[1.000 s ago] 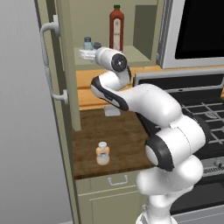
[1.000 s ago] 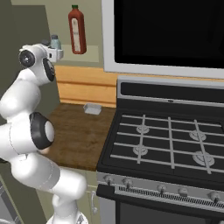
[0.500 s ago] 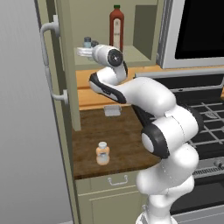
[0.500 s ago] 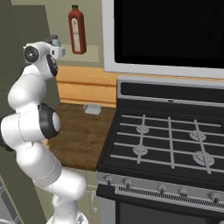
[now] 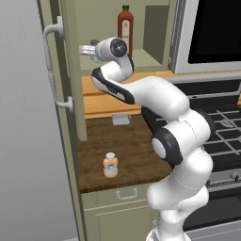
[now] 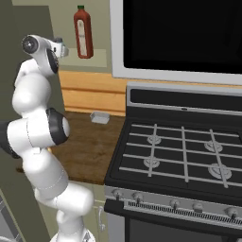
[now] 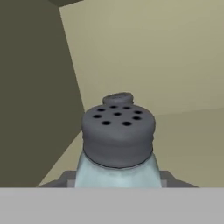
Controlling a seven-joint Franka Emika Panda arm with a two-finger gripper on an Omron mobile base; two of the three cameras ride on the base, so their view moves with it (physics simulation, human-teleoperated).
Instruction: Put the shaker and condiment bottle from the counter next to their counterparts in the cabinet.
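The arm has swung its pincer point(image 5: 88, 50) deeper into the cabinet point(image 5: 155, 28), closed on the shaker point(image 7: 117, 144), nearly at its twin, while the condiment bottle point(image 5: 110, 165) waits on the counter point(image 5: 136, 150).

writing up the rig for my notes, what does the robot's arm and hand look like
The arm is glossy white, built of rounded, bulbous links, with dark grey to black bands and round caps at the joints. No cables show on it. The hand is a small pale grey-white block at the wrist, and in the hand view its fingers show as small grey tips.
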